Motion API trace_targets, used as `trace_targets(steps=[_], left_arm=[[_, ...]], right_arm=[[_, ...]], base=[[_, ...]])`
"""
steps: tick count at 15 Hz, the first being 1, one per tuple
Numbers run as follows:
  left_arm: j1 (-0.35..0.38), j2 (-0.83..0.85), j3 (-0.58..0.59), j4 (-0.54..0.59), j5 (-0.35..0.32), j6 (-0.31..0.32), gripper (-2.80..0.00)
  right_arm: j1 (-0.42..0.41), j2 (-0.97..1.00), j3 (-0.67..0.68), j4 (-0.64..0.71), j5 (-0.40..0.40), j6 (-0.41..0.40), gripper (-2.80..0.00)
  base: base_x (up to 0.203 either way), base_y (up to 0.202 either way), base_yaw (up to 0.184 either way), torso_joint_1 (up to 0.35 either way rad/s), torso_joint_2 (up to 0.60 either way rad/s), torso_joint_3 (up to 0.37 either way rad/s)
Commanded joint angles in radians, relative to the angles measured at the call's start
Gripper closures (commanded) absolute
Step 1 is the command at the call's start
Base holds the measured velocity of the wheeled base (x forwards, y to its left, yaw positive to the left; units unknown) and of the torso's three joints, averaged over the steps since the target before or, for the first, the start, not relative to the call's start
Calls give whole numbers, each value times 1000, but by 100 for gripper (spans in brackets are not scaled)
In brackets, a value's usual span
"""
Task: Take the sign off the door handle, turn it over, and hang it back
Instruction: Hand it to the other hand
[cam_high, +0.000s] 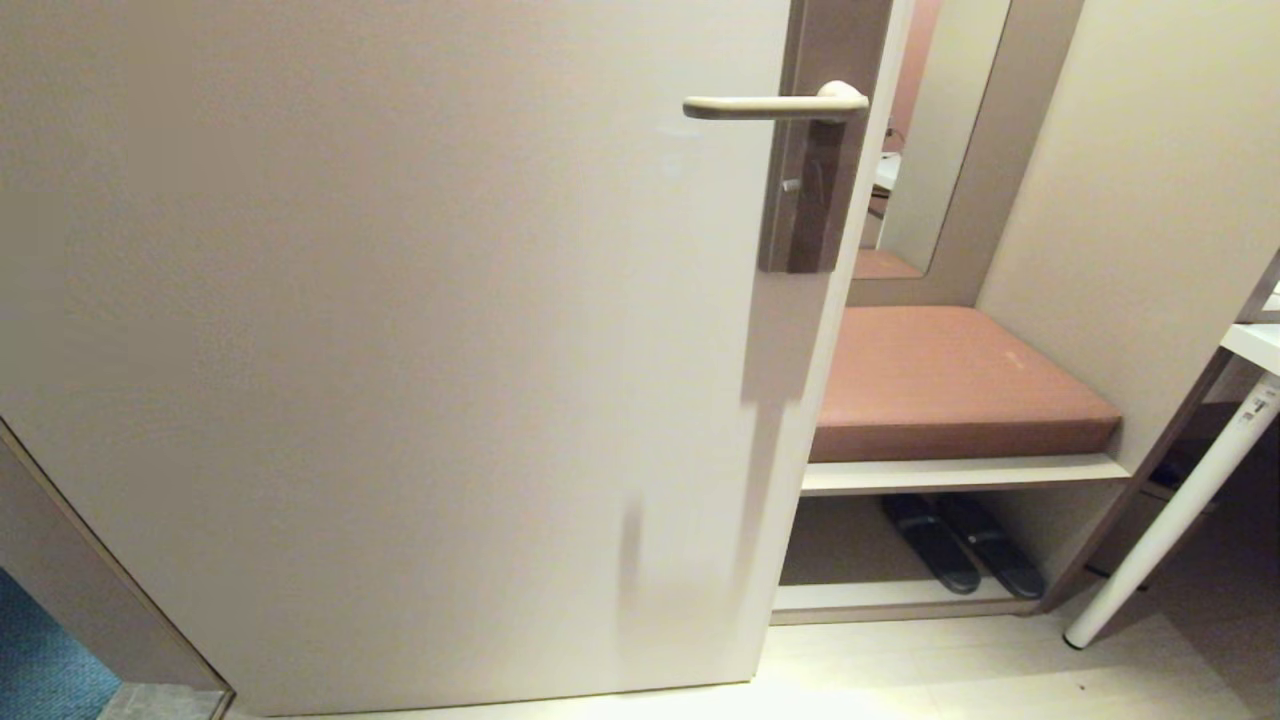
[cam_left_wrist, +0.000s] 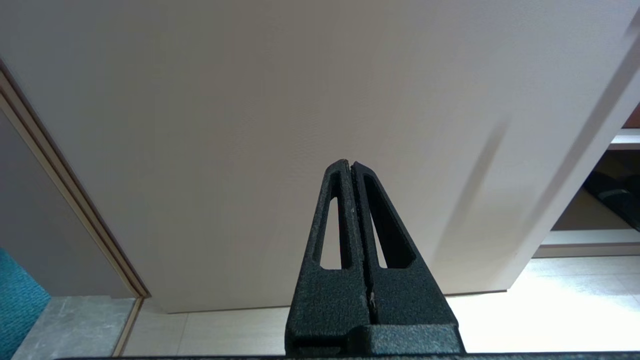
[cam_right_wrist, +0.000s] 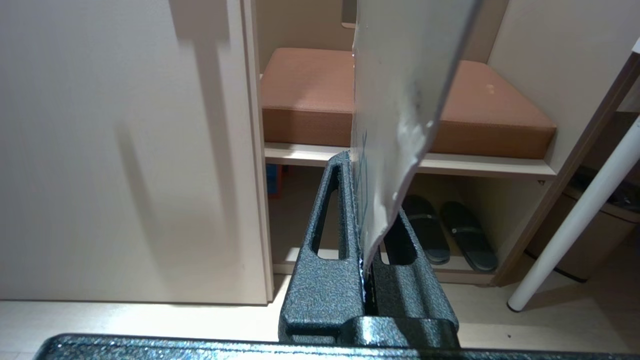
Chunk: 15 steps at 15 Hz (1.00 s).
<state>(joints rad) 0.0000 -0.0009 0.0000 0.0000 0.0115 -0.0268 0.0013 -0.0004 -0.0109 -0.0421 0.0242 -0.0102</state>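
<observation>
A: Right gripper (cam_right_wrist: 361, 220) is clamped on the sign (cam_right_wrist: 400, 100), low and well away from the bare door handle (cam_high: 775, 105). Left gripper (cam_left_wrist: 352, 220) is pinched together, holding nothing.

B: Thin edge pinch, though; I'd guess the card could twist or slip when it's flipped.

The door handle (cam_high: 775, 105) juts level from its plate (cam_high: 822, 150), bare; beyond the door (cam_high: 400, 350), a cushioned bench (cam_high: 950, 380) (perhaps slippers (cam_high: 960, 555) beneath).
</observation>
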Motion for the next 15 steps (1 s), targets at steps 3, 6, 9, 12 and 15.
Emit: trace_targets(steps=[3, 6, 9, 12, 15], left_arm=[[0, 1, 0, 0, 1, -1, 0], [0, 1, 0, 0, 1, -1, 0], [0, 1, 0, 0, 1, -1, 0], [0, 1, 0, 0, 1, -1, 0], [0, 1, 0, 0, 1, -1, 0]], right_arm=[[0, 1, 0, -1, 0, -1, 0], [0, 2, 0, -1, 0, -1, 0], [0, 2, 0, -1, 0, -1, 0], [0, 0, 0, -1, 0, -1, 0], [0, 1, 0, -1, 0, -1, 0]], base=[[0, 0, 0, 0, 0, 0], [2, -24, 0, 2, 2, 1], [1, -165, 0, 2, 1, 1], [0, -194, 2, 3, 1, 1], [0, -194, 0, 1, 2, 2]])
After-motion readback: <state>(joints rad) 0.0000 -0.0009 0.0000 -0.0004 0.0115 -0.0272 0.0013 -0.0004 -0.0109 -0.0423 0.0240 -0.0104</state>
